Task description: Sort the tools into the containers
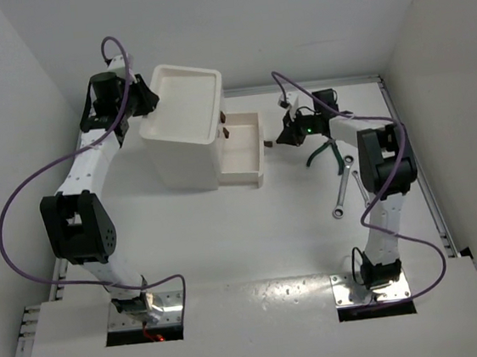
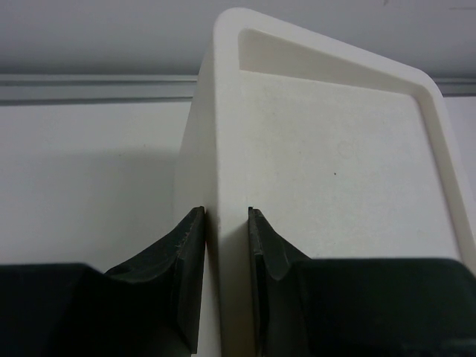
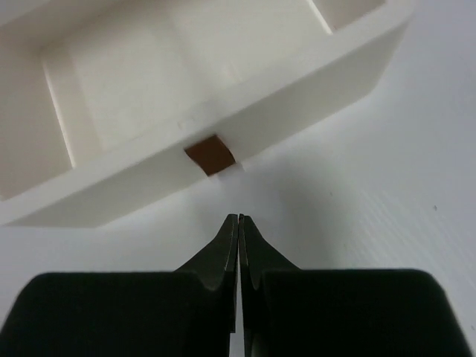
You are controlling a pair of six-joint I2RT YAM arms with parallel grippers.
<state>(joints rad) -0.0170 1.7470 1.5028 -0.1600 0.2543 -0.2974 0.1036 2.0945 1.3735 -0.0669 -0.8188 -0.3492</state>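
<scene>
The white cabinet point(image 1: 186, 154) stands at the back left, its rimmed tray top point(image 1: 165, 126) bare. My left gripper point(image 1: 150, 99) is shut on the tray's left rim point(image 2: 223, 111), one finger on each side of the wall point(image 2: 225, 212). The lowest drawer point(image 1: 247, 176) is pulled out to the right and looks empty point(image 3: 67, 119). My right gripper point(image 1: 282, 138) is shut and empty point(image 3: 239, 217), just short of the drawer's dark red handle point(image 3: 211, 155). Green-handled pliers point(image 1: 326, 152) and two silver wrenches point(image 1: 343, 190) point(image 1: 359, 184) lie on the table by the right arm. The other tools are out of view.
Two more dark red handles point(image 1: 224, 125) show on the shut drawers above the open one. White walls enclose the table at the back and both sides. The right arm's purple cable point(image 1: 334, 113) arcs above the pliers.
</scene>
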